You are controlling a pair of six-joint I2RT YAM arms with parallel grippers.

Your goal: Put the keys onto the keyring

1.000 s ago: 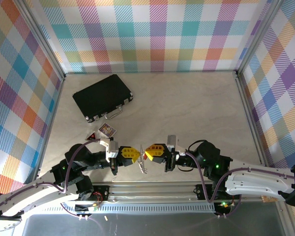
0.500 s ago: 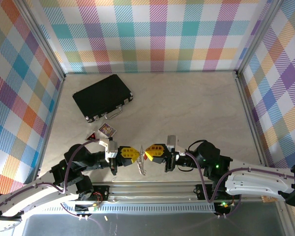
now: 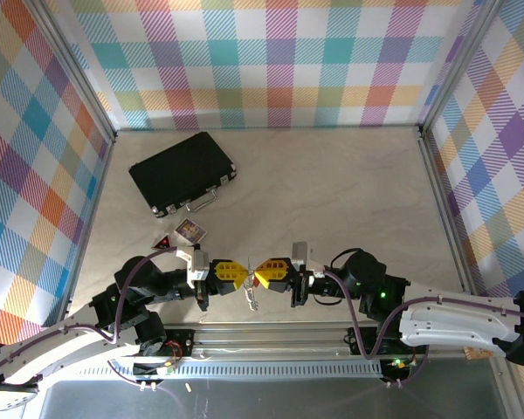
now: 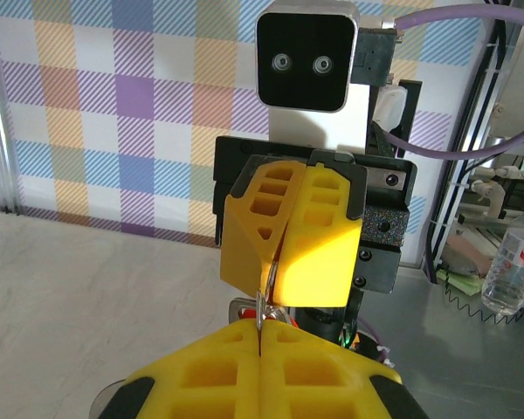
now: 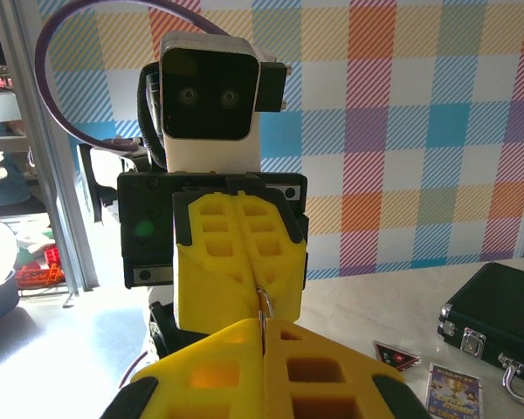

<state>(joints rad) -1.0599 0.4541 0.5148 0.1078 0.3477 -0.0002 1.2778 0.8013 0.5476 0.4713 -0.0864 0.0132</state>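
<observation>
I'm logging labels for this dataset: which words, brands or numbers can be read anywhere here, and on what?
No text is readable anywhere.
bottle: red label print, too blurred to read.
rectangular card: a picture, any print too small.
triangular card: a red mark, illegible.
black case: no lettering visible.

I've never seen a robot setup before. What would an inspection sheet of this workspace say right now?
Surface: pale marble-look table, mostly bare.
Job's things: keyring dangles where the two grippers meet; red key not made out.
Clutter: black case at far left; two cards near the left arm.
Grippers: left gripper and right gripper shut, fingers tip to tip, both seemingly pinching the keyring.
Cables: purple cables loop along both arms.
Surroundings: plaid walls on three sides.
</observation>
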